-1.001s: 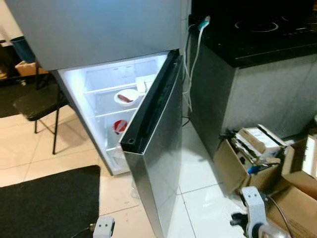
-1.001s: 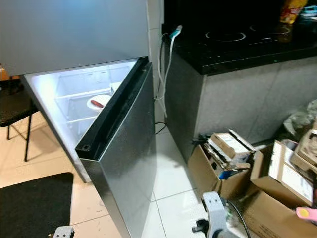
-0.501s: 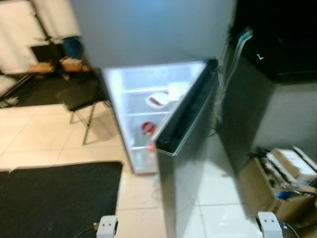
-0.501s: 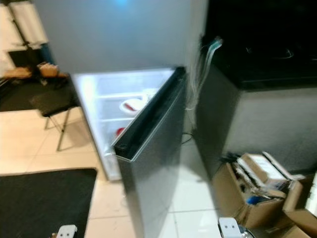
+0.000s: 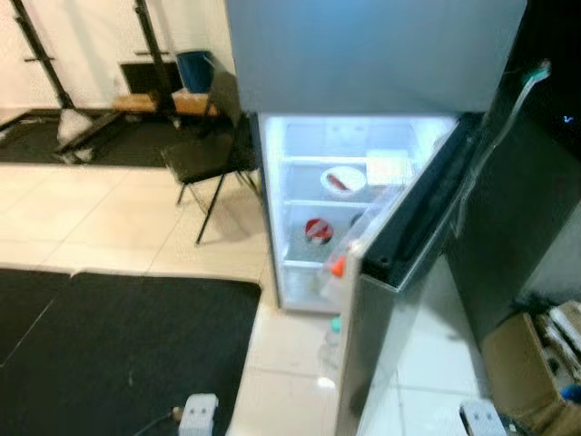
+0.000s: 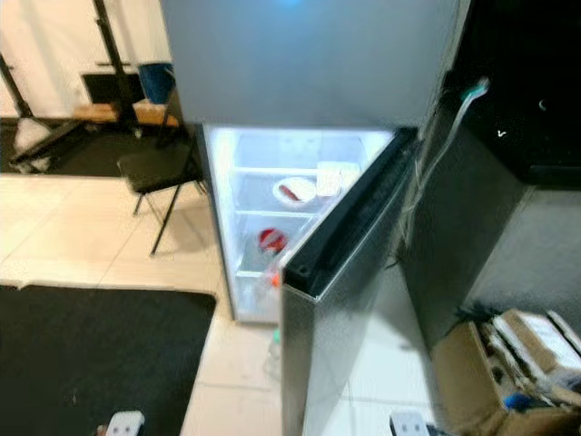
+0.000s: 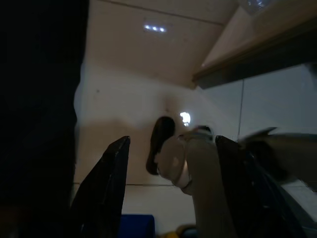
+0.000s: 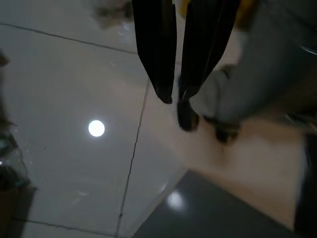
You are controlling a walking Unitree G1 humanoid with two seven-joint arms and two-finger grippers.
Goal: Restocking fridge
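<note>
Though the head views are soft with blur, the fridge [image 6: 309,64] stands plainly ahead with its lower door [image 6: 340,300] swung out toward the camera, so the door's dark top edge hides the right part of the lit compartment. On an upper shelf inside sits a white bowl [image 6: 295,191] with something red in it, and just beside it a pale box [image 6: 331,176] whose label cannot be read. One shelf lower is a round red item [image 6: 270,240], too blurred to identify, and an orange-tipped thing [image 5: 337,267] shows at the door's inner edge, partly cut off by the door. A clear bottle [image 5: 332,338] stands on the tiled floor near the foot of the door, faint and hard to make out.

To the left of the fridge are a black folding chair [image 5: 204,154] and a black floor mat [image 5: 127,354]. To the right, a dark bench [image 6: 517,109] is mostly lost in shadow, with a cardboard box [image 6: 508,372] of papers on the floor below it.

The left gripper [image 7: 171,188] hangs low over the floor with its 2 fingers spread wide and nothing between them. The right gripper [image 8: 181,49] points down at the tiles, fingers nearly together with a thin gap, gripping nothing.
</note>
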